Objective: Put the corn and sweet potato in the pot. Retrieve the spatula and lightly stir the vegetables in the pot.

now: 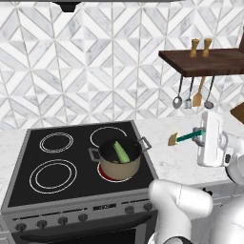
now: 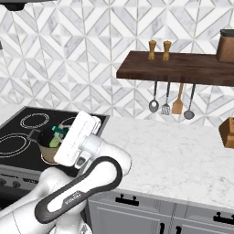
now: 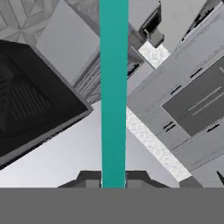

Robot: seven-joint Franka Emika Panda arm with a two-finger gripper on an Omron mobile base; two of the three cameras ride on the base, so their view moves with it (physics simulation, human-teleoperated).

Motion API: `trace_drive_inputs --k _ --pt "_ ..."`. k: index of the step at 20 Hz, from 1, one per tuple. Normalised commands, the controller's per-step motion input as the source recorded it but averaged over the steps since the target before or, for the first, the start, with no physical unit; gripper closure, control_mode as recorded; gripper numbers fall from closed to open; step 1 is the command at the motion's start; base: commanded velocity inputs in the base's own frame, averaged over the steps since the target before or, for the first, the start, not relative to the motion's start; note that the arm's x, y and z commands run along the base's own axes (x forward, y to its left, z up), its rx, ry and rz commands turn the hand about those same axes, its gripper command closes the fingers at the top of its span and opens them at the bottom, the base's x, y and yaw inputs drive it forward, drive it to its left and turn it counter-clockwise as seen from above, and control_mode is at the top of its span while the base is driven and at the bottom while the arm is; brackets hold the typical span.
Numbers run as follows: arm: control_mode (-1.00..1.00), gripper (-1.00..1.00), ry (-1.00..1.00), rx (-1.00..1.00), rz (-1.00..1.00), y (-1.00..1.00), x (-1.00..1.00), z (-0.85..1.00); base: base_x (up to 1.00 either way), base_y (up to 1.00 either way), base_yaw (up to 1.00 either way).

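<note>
Spatula, left base view: spatula (image 1: 187, 137) held in the air over the counter (image 1: 171, 164), right of the stove (image 1: 28, 167), well apart from the pot (image 1: 120, 159). Long axis near level, slight tilt; tan blade end points left toward the pot, teal handle runs right into the gripper (image 1: 204, 132).
Grip, left base view: jaws closed on the handle's far end, likely so the whole blade end stays free to reach down into the pot.
Pot, left base view: on the stove's front right burner; corn (image 1: 121, 151) lies inside, leaning on the wall, tip up and back-left. Sweet potato: can't make it out in there.
Right base view: hand (image 2: 77, 138) sits in front of the pot (image 2: 47, 148), covering most of it; a bit of teal handle (image 2: 59, 130) shows beside the hand, toward the stove (image 2: 18, 137).
Hand view: handle (image 3: 113, 94) runs straight up mid-frame from between the fingertips (image 3: 89, 178), clamped tight on it. Blade end out of frame.
Step, my read: spatula retrieved; carry to the pot and stir not yet done.
</note>
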Motion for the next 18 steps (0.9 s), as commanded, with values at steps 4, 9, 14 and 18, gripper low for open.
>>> trace_drive_inputs --k 4,9,14,18 --pt "-1.0 1.0 0.69 0.35 0.01 0.18 0.0 0.54 0.0 0.0 0.0" --pt "-1.0 1.0 0.67 0.17 0.02 0.22 0.0 0.2 0.0 0.0 0.0" --pt "-1.0 1.0 0.22 0.01 0.0 0.1 0.0 0.32 0.0 0.0 0.0" --pt "-1.0 1.0 0.04 -0.01 0.0 0.14 0.0 0.11 0.0 0.0 0.0"
